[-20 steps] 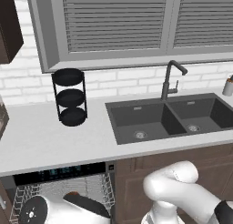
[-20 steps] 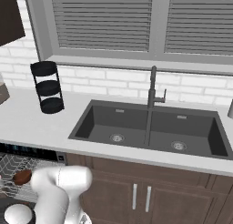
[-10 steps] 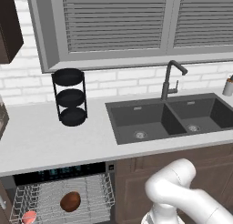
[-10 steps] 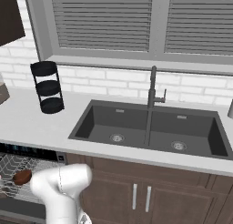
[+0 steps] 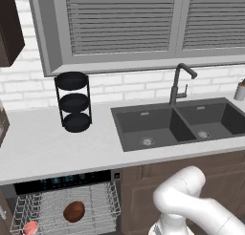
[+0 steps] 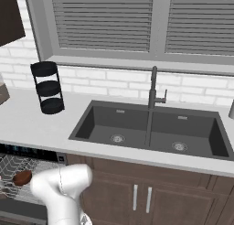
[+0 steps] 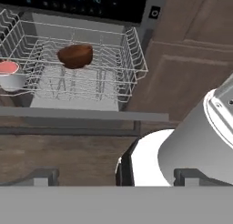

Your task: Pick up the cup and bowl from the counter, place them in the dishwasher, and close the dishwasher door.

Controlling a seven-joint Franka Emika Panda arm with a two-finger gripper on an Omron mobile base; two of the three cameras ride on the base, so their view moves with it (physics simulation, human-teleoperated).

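The white arm [image 5: 191, 200] bends low at the lower right of the left base view, with the gripper's [image 7: 113, 176] fingertips [image 7: 43, 176] set wide apart.

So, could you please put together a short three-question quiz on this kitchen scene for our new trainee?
1. True or false: the bowl lies in the dishwasher rack.
2. Where is the cup? A) on the counter B) in the sink C) in the rack
3. Fill in: the dishwasher door is ____ (open/shut).

Key: 1 true; 2 C; 3 open.
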